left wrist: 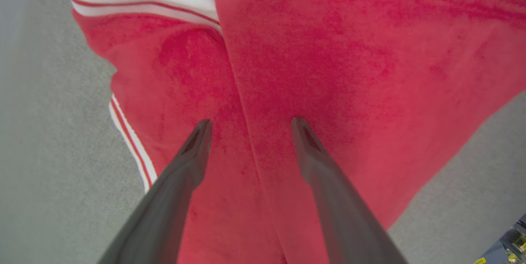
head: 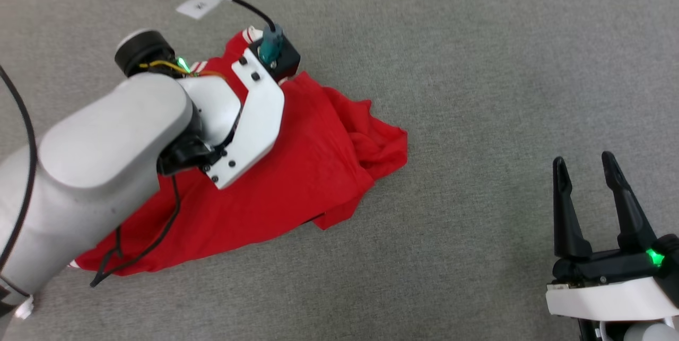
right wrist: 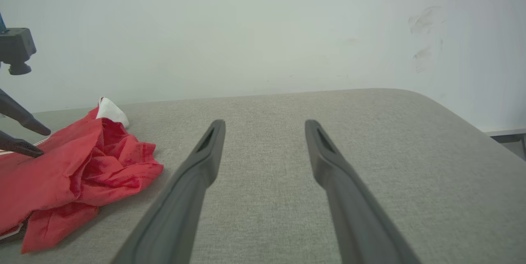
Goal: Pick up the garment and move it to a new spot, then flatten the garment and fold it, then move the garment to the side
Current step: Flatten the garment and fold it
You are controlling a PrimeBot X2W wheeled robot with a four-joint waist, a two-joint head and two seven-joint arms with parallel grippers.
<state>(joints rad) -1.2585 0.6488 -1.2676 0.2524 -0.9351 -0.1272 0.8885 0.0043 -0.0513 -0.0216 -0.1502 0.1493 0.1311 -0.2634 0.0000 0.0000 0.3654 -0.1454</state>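
Surface: grey cloth [head: 477,65] under your bunched garment [head: 307,171].
Left gripper [left wrist: 251,121]: fingers apart over garment, ready to pinch.
Right gripper [head: 583,159]: fingers apart, idle well right of garment.

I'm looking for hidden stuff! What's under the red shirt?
The red shirt lies crumpled on a grey fabric surface, which shows all around it. Right beneath, its folds cover everything, so anything hidden there cannot be seen.
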